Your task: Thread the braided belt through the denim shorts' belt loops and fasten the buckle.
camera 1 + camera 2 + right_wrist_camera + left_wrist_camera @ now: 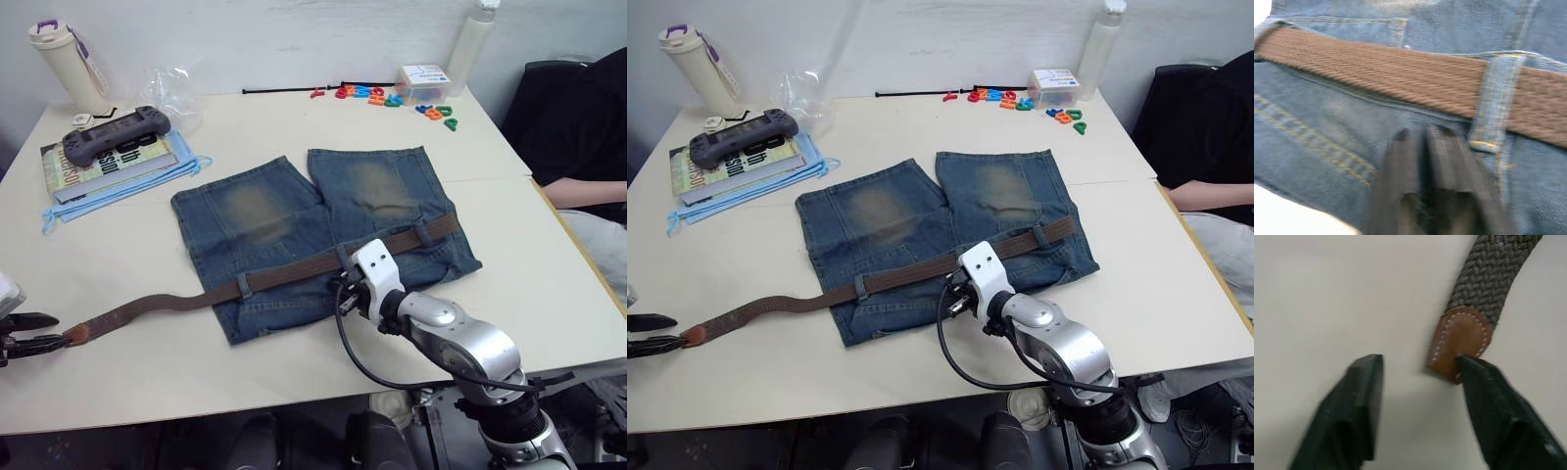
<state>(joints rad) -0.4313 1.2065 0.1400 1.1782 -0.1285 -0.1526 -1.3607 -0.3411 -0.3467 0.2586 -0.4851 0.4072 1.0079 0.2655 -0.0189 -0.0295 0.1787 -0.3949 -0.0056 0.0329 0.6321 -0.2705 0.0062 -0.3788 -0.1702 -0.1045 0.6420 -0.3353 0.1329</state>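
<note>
left gripper point(1420, 377) sits low at the near left edge of the table point(294, 362), fingers spread. the tan leather tip point(1459, 340) of the braided belt point(294, 276) lies between them, touching one fingertip point(1476, 372) while the other stands apart from it; the tip is not pinched.

right gripper point(1422, 142) rests on the denim shorts point(323, 230) at the waistband, just below the belt and just beside a belt loop point(1493, 105). its fingers stand close together, a thin dark line between them; motion blur prevents a firm reading of whether they hold cloth.

denim shorts lie flat near the table's centre, waistband toward the robot, legs pointing away, worn yellowish patches on both legs. the belt runs across the waistband under three visible belt loops: one near the shorts' left side point(242, 285), one by the right wrist point(344, 258), one toward the right side point(422, 233). its right end stops near the shorts' right edge. from the shorts' left edge the strap trails in a shallow curve over bare table to the left gripper. the buckle cannot be made out.

other items at the far side: a cream bottle point(67, 64), a dark handheld console point(116, 134) on a book point(108, 162), a clear plastic bag point(174, 93), coloured letters point(377, 96), a small box point(428, 82), a white bottle point(473, 44). a person in dark clothing point(583, 127) sits at the right.
</note>
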